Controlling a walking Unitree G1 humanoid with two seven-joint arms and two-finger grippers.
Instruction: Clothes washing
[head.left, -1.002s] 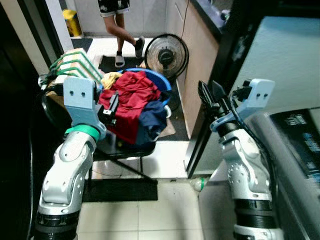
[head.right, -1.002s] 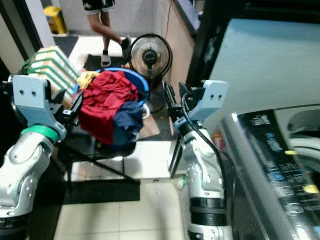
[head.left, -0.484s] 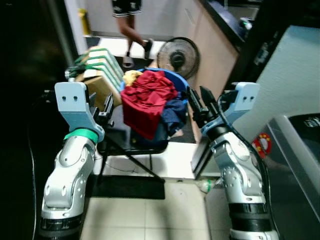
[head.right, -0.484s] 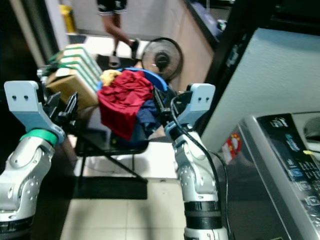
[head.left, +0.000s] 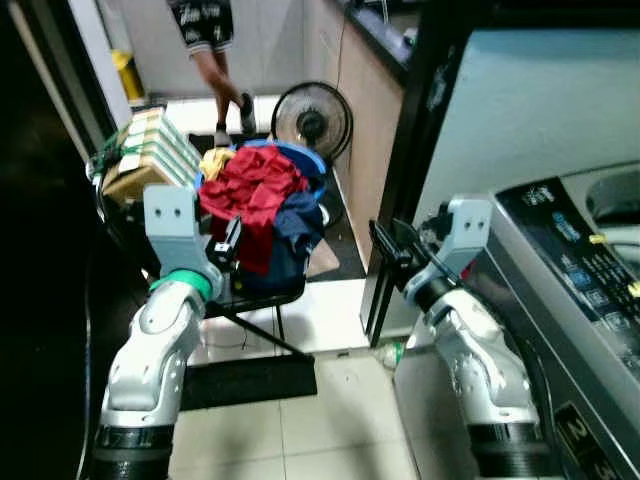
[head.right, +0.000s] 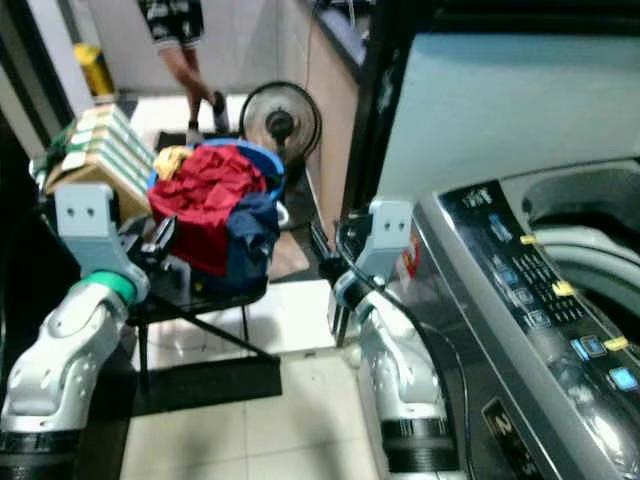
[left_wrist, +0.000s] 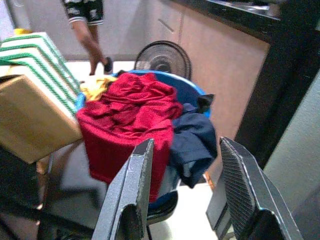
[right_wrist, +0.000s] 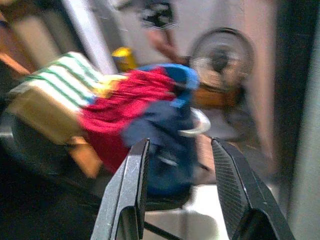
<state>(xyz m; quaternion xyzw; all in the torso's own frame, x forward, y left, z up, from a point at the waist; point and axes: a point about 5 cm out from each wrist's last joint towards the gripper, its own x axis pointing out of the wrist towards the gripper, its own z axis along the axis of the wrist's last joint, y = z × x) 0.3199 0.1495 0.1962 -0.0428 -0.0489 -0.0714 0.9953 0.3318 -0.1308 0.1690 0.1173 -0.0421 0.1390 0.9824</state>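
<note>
Both hands, left hand (head.left: 232, 232) and right hand (head.left: 388, 243), hang released and empty, while the clothes (head.left: 250, 190) lie heaped in the blue basin (head.left: 312, 163) on the far-left chair (head.left: 262, 292), so loading the washing machine (head.right: 540, 290) looks unstarted.

A home laundry corner: washing machine (head.right: 540, 300), laundry basket (head.left: 290, 165), floor fan (head.left: 311, 120), tiled floor (head.left: 330, 420).

a red garment (left_wrist: 127, 112) is lying over a navy one (left_wrist: 192, 142) in a blue basin (head.left: 305, 160), with a yellow cloth (left_wrist: 97, 87) showing behind. green-and-white striped boxes (head.left: 150, 140) are sitting on brown cardboard (left_wrist: 30, 117). the fan (head.left: 312, 120) is black, the floor tiles (head.left: 330, 430) cream, the arm's band (head.left: 180, 283) green.
</note>
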